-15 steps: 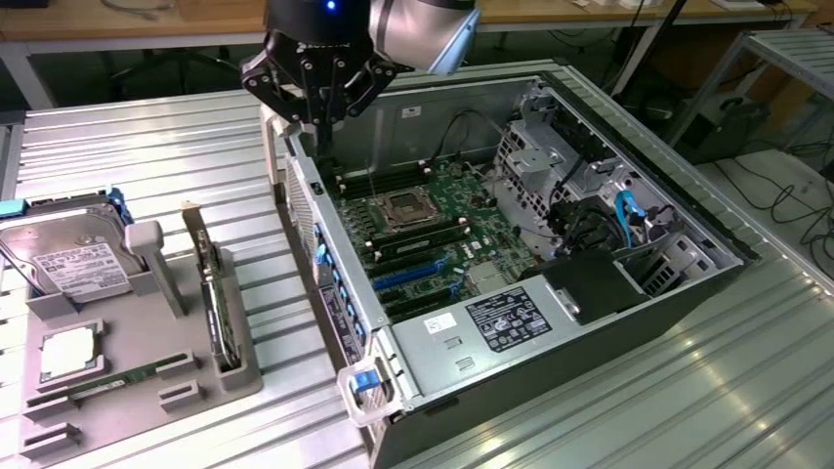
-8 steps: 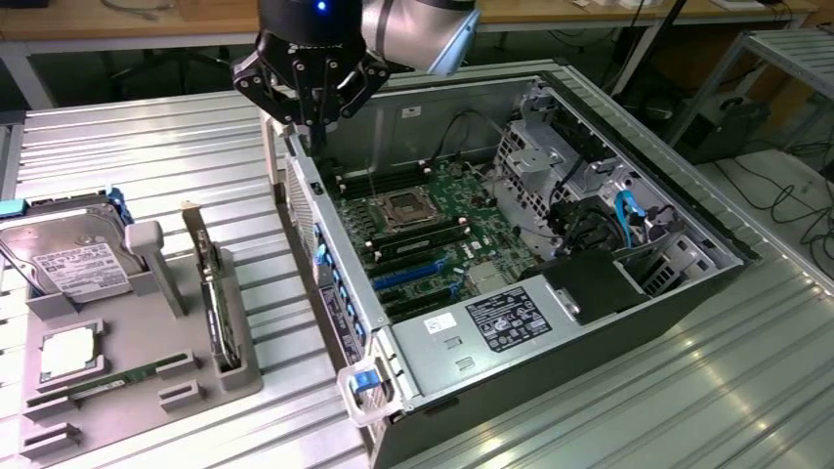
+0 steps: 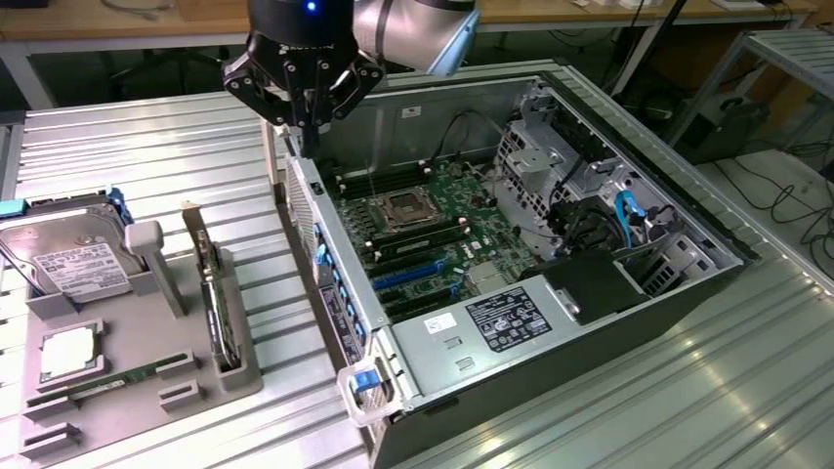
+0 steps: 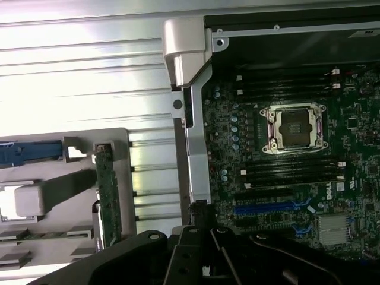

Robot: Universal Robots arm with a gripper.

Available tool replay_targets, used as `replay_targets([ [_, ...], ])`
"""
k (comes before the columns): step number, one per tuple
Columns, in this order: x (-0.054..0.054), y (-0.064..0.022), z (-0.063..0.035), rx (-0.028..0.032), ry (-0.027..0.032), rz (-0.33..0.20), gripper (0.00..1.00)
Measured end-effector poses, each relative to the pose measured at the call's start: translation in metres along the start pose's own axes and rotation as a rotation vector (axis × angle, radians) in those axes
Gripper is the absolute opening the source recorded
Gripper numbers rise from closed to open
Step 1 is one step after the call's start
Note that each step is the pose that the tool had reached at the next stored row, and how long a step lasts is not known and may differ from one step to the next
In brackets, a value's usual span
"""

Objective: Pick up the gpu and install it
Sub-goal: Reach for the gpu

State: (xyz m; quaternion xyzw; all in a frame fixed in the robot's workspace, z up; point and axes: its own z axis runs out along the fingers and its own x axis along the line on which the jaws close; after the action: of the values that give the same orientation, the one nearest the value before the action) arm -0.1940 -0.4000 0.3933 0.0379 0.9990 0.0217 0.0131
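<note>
In the exterior view the gripper [image 3: 309, 122] hangs over the rear wall of the open computer case [image 3: 431, 127], which lies on its side on the ribbed metal table [image 3: 156, 147]. Its jaws are pressed together and hold nothing. The gpu [image 3: 213, 293] is well apart from it, standing on edge in a slot along the edge of the grey holder [image 3: 131, 337] nearest the case, beside the hard drive [image 3: 72, 259]. The slot probably keeps the card upright so that its top edge is free for a pinch from above. Its long axis runs along that holder edge, roughly parallel to the case's rear wall, and a pale strip rising at the far end looks like the bracket. In the wrist view the gripper [image 4: 202, 225] sits just above the case wall [image 4: 199, 148], between the holder [image 4: 65, 190] and the motherboard [image 4: 285, 178]. The gpu [image 4: 108, 196] shows as a narrow green strip, edge-on, its length parallel to the wall. The blue slots [image 4: 267, 208] on the board are unoccupied, so the card is not yet picked up or installed.
</note>
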Motion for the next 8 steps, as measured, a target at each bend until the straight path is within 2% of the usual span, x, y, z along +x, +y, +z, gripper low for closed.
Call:
replay_targets([
  [8, 0.0061, -0.0008, -0.0002, 0.0000, 0.0000, 0.000, 0.11],
])
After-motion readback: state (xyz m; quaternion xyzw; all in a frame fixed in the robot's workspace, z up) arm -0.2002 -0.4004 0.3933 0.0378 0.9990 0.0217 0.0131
